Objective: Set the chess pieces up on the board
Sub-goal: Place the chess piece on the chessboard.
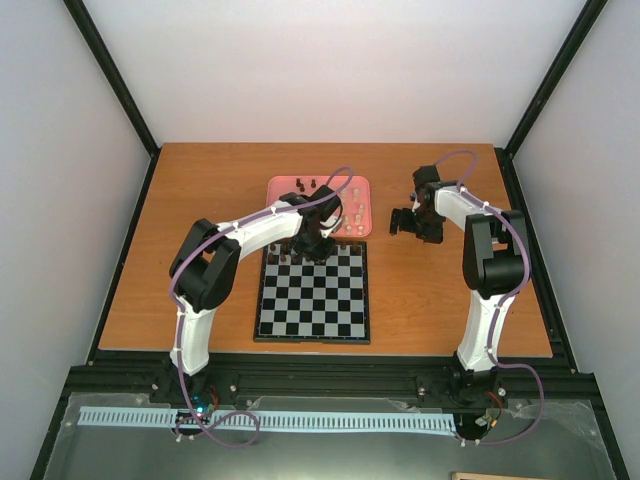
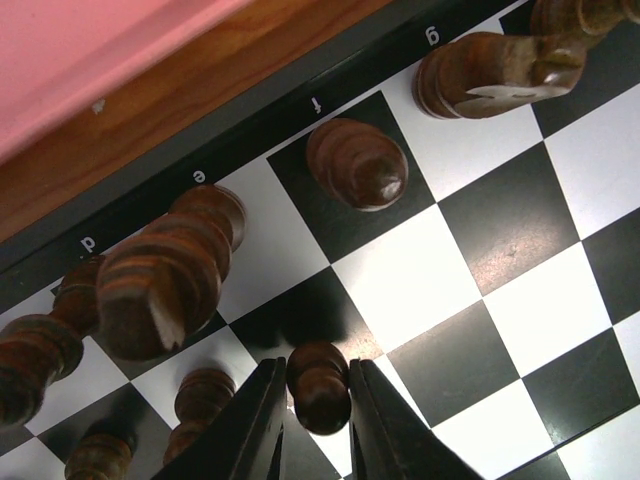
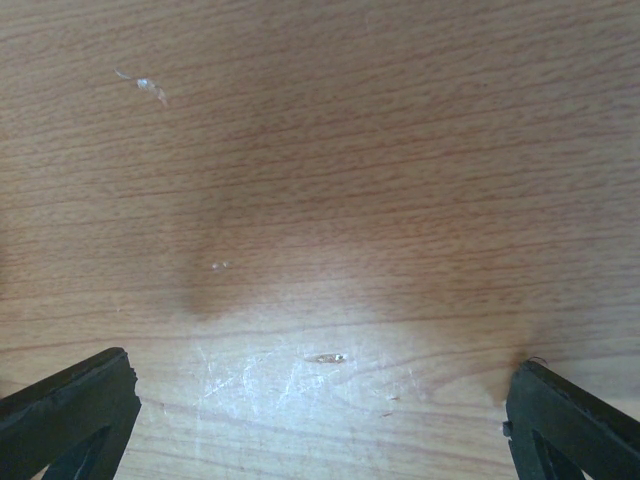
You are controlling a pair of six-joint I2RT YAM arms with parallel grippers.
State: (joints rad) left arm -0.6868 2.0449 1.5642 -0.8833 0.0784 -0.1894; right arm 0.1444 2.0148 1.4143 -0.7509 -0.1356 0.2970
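Note:
The board (image 1: 313, 300) lies in the middle of the table, and in the left wrist view (image 2: 500, 240) its far edge with letters shows. Several dark chess pieces stand along that far edge, among them a bishop (image 2: 357, 163), a knight (image 2: 485, 72) and a tall piece (image 2: 165, 275). My left gripper (image 1: 316, 243) (image 2: 318, 400) is shut on a dark pawn (image 2: 320, 385), held over a black square in the second row. More dark and pale pieces sit in the pink tray (image 1: 320, 205). My right gripper (image 1: 412, 224) (image 3: 320, 420) is open and empty above bare table.
The pink tray stands just beyond the board's far edge; its corner shows in the left wrist view (image 2: 90, 60). The right arm hovers over the wooden table (image 3: 320, 200) to the right of the tray. Black frame rails border the table.

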